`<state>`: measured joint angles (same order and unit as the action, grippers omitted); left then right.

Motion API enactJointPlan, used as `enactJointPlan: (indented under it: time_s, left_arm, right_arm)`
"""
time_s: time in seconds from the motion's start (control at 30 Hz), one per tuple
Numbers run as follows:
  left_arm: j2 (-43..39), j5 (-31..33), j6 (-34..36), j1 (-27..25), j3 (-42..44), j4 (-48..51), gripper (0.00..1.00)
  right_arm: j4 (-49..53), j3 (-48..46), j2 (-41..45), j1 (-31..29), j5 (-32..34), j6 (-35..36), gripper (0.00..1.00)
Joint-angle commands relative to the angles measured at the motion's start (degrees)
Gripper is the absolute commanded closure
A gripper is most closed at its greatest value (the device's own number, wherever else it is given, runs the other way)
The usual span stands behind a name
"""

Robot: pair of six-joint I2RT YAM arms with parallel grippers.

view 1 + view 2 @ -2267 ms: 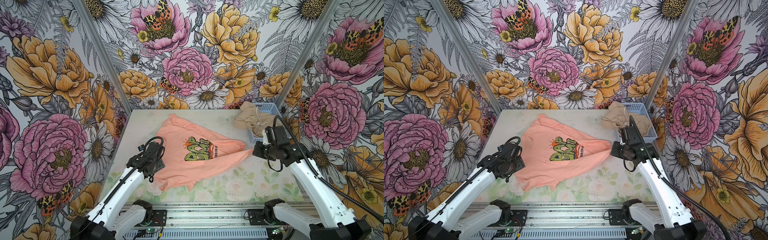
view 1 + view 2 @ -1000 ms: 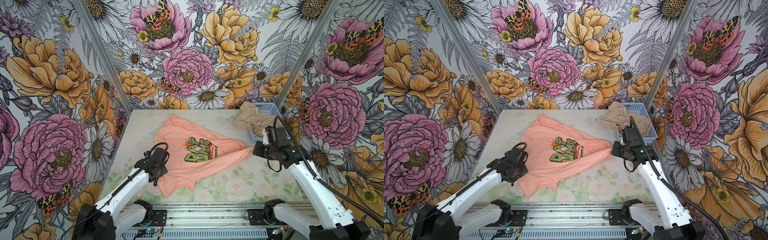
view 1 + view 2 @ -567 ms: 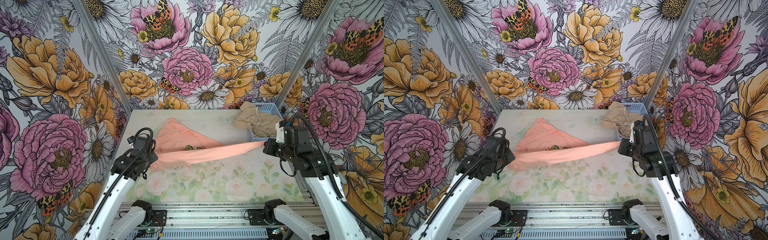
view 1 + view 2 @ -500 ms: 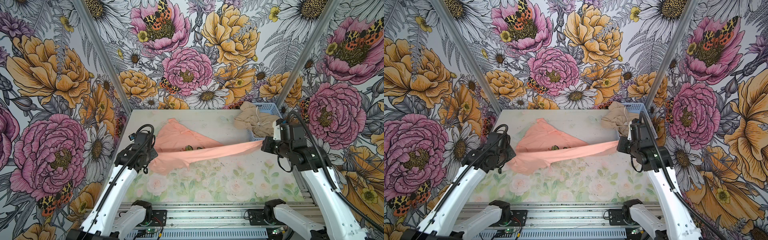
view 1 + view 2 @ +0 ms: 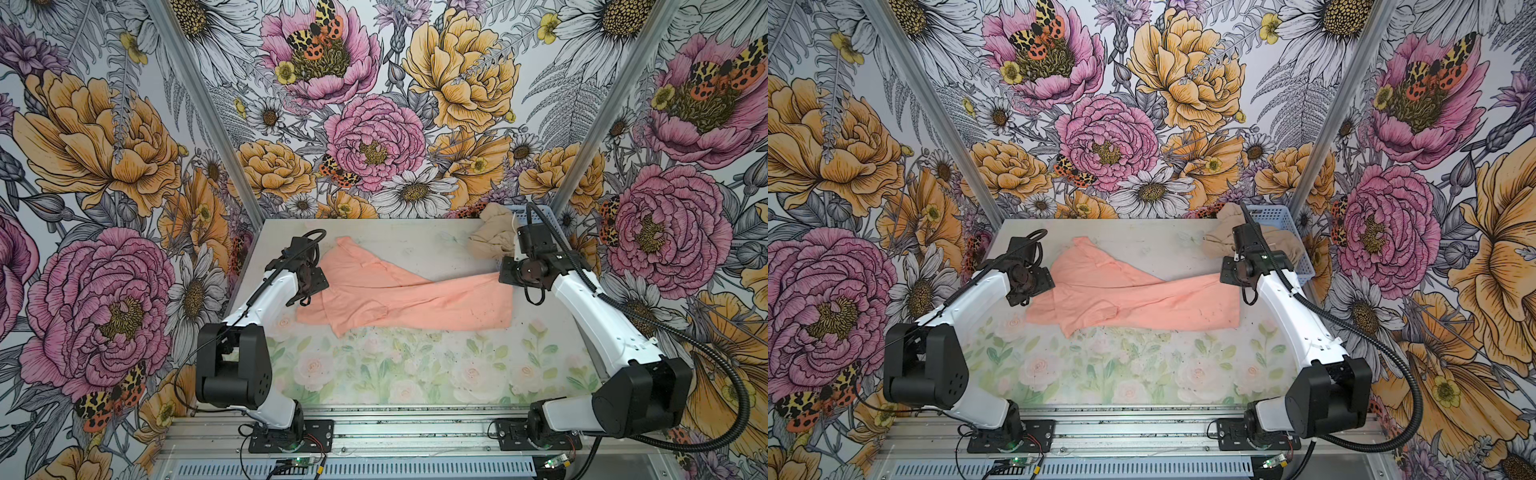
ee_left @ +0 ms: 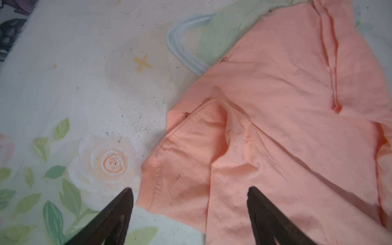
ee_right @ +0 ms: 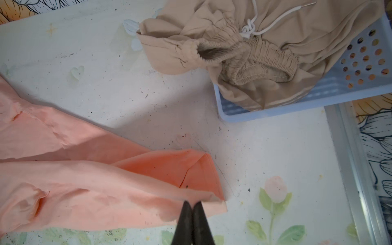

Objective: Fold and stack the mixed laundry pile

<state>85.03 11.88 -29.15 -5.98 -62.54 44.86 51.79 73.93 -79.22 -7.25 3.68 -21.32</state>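
Observation:
The peach-pink T-shirt (image 5: 399, 295) (image 5: 1133, 297) lies spread across the middle of the table, plain side up, its graphic hidden. My left gripper (image 6: 190, 189) is open just above the shirt's left sleeve hem (image 6: 157, 169), holding nothing. In both top views it sits at the shirt's left edge (image 5: 309, 286). My right gripper (image 7: 192, 202) is shut on the shirt's right corner, where the cloth (image 7: 84, 186) rises to the fingertips. The beige-tan garment (image 7: 254, 53) (image 5: 492, 235), with its white drawstring (image 7: 250, 27), is bunched in the basket at the back right.
The light blue perforated basket (image 7: 318, 99) (image 5: 1283, 220) stands in the table's back right corner, close behind my right wrist. A metal rail (image 7: 350, 169) runs along the table's right edge. Flowered walls enclose the table (image 5: 415, 374) on three sides.
The T-shirt, held stretched in the air between both grippers, now lies on the table. My left gripper has opened and let go of its corner. The right arm came down, still shut.

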Motion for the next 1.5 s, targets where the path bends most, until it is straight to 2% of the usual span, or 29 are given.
enactJointPlan:
  time_s: [0.0,0.1,0.23,0.4,0.57,0.73,1.03,1.33,1.47]
  left_arm:
    - [-8.7,-1.0,-4.6,-3.3,6.2,1.0,0.13]
    - [-14.7,-3.2,-11.0,-7.8,13.2,1.6,0.23]
    - [-16.8,-4.8,-20.5,-13.8,18.9,1.3,0.41]
    - [-17.3,-5.3,-26.7,-15.3,24.4,-3.7,0.59]
    - [-14.5,-5.6,-25.6,-14.1,24.5,-7.0,0.61]
    - [-11.0,-7.8,-23.5,-13.6,23.9,-11.3,0.58]
    - [-2.3,-9.4,-17.9,-12.8,20.5,-11.3,0.59]
    - [0.7,-8.7,-16.4,-12.5,20.6,-10.7,0.8]
    - [2.7,-9.1,-15.9,-13.5,20.0,-11.0,0.86]
  right_arm:
    - [-2.3,-1.0,1.6,0.4,1.2,0.7,1.0]
    - [-2.7,-2.1,2.0,0.5,0.4,0.6,1.0]
    - [-3.5,-3.2,2.4,0.6,-0.5,0.2,1.0]
    - [-4.4,-3.9,3.0,0.5,-1.8,-0.4,1.0]
    - [-4.5,-4.3,3.8,0.6,-2.1,-0.3,1.0]
    - [-4.4,-4.9,4.1,0.6,-2.2,-0.1,1.0]
    - [-4.4,-5.2,4.3,0.7,-2.2,-0.3,1.0]
    - [-4.5,-5.7,4.5,0.7,-2.9,-0.8,1.0]
    - [-4.6,-6.2,4.6,0.7,-3.1,-0.9,1.0]
